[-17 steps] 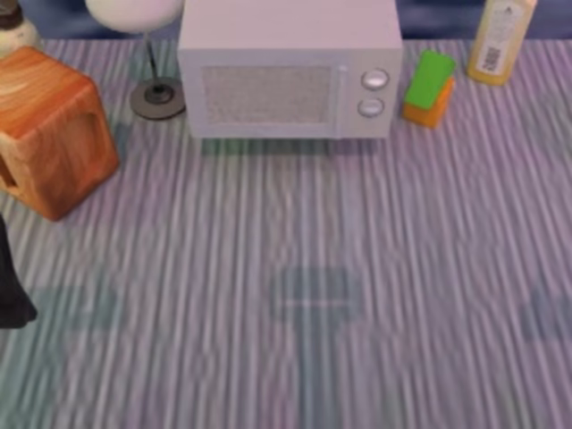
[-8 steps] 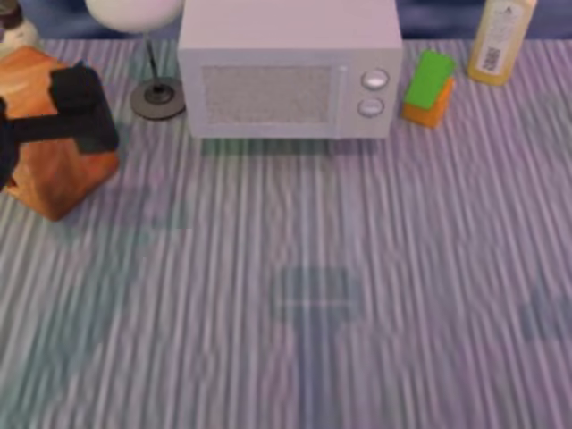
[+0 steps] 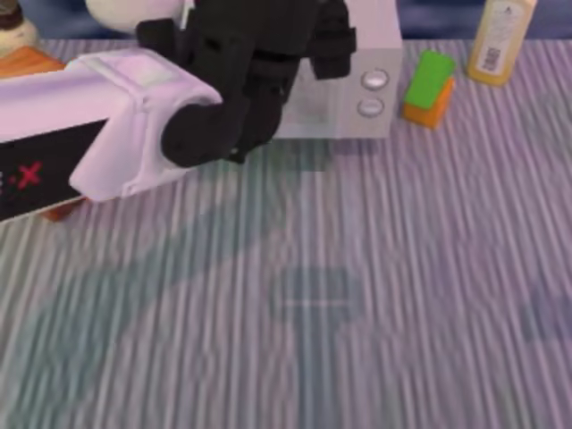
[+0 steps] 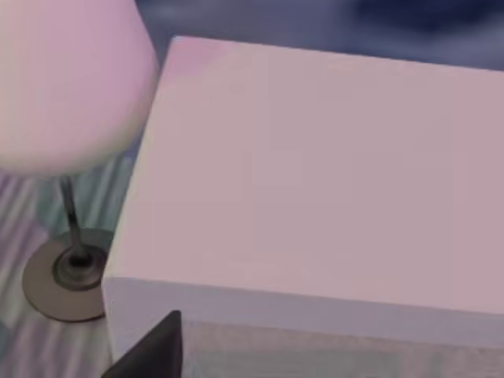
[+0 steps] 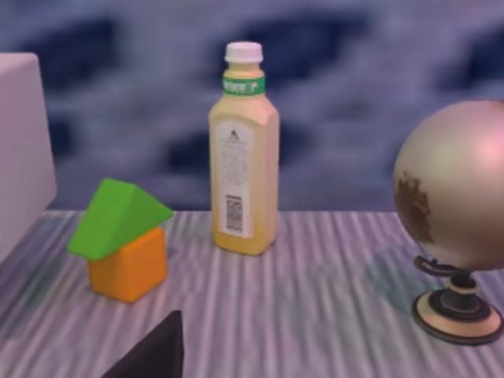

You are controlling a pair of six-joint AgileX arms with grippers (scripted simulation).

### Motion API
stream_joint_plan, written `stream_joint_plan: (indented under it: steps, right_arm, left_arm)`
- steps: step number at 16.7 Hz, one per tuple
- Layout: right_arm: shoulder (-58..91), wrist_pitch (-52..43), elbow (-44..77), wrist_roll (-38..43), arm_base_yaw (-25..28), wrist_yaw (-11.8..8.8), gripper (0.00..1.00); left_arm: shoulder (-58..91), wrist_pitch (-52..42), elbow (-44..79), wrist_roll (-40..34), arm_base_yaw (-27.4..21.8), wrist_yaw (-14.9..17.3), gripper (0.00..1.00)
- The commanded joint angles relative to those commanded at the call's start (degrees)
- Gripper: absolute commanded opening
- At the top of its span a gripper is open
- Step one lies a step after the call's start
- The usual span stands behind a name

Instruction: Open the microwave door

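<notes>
The pale grey-white microwave stands at the back middle of the table, its two round knobs showing. My left arm reaches in from the left and covers most of the microwave door, whose visible part lies flush and closed. My left gripper hovers open above the microwave's top, near the front edge. In the left wrist view the microwave top fills the picture, with one dark fingertip by the door's upper edge. My right gripper is parked open, out of the top view.
An orange block with a green wedge sits right of the microwave, with a yellow bottle behind it. A globe stands farther right. A white-shaded lamp with a round base is left of the microwave, beside a wooden block.
My left arm has swung in from the table's left edge, over the wooden block, to above the microwave. It now hides most of the door. The door has not moved.
</notes>
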Motion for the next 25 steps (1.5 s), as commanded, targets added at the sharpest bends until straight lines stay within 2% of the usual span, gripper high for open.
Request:
stream_joint_plan:
  steps: [4, 8, 13, 20, 24, 25]
  right_arm:
    - [0.0, 0.0, 0.0, 0.0, 0.0, 0.0, 1.00]
    - [0.0, 0.0, 0.0, 0.0, 0.0, 0.0, 1.00]
    - [0.0, 0.0, 0.0, 0.0, 0.0, 0.0, 1.00]
    - [0.0, 0.0, 0.0, 0.0, 0.0, 0.0, 1.00]
    - [0.0, 0.0, 0.0, 0.0, 0.0, 0.0, 1.00]
    - [0.0, 0.0, 0.0, 0.0, 0.0, 0.0, 1.00]
  left_arm:
    - [13.6, -1.5, 9.2, -2.9, -6.1, -5.3, 1.00]
    - [18.2, -2.3, 12.1, -3.7, -8.2, -7.2, 1.00]
    - [18.3, -2.2, 12.1, -3.6, -7.8, -6.9, 1.00]
    - [29.9, 2.9, 21.8, 1.2, -1.9, -1.8, 1.00]
    - [30.6, 3.2, 22.4, 1.5, -1.4, -1.4, 1.00]
    - [30.6, 3.2, 22.4, 1.5, -1.4, -1.4, 0.92]
